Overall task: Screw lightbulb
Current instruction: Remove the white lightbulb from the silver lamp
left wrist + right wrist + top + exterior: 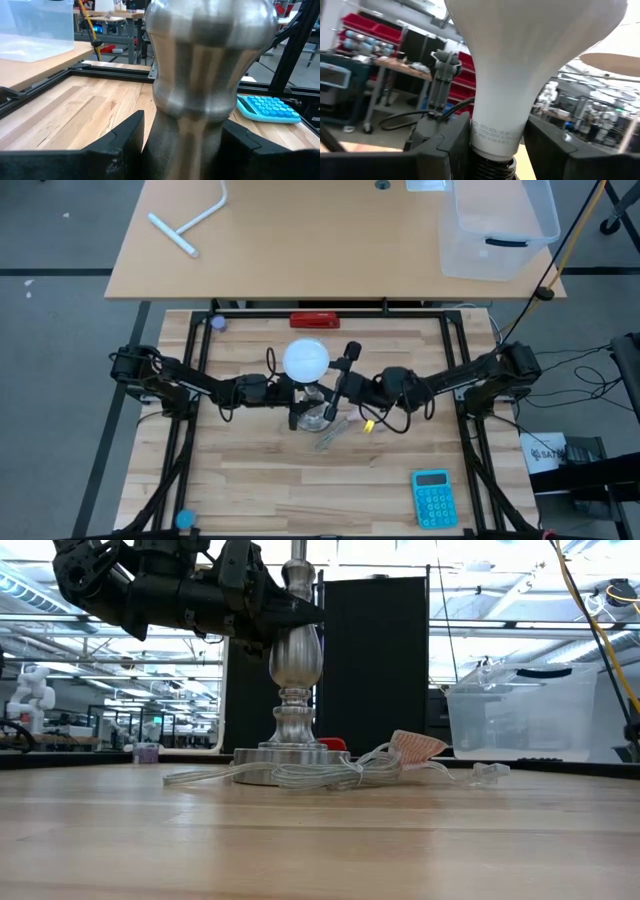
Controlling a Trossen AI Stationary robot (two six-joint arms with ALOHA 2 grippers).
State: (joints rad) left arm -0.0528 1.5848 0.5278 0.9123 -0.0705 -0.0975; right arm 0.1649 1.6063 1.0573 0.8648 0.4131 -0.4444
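Note:
A silver lamp stand (294, 690) stands upright at the table's middle on its round foot (313, 418). My left gripper (182, 145) reaches in from the table's left and is shut on the stand's stem. The white lightbulb (306, 360) is upright over the stand's top, domed head up and threaded base (492, 167) down. My right gripper (495, 145) comes from the table's right and is shut on the bulb's neck. Whether the base is in the socket is hidden. My left gripper pinches the stand's narrow stem (180, 150), just below the bulging silver body, between its two fingers (125, 145). The fingers come in about level from the table's left, across the upright stem. The stand stays on its foot on the table. My right gripper pinches the bulb's tapered white neck (495, 135), just above the screw threads, between its two fingers (452, 145). It comes nearly level from the table's right, tipped slightly upward. The bulb stands upright, head above the fingers.
The stand's clear cord (300, 775) with a small pink piece (415, 745) lies loose on the table beside the foot. A teal calculator (432, 498) lies near the front right. A red object (314, 320) sits at the far edge, and a clear bin (500, 225) stands on the table beyond.

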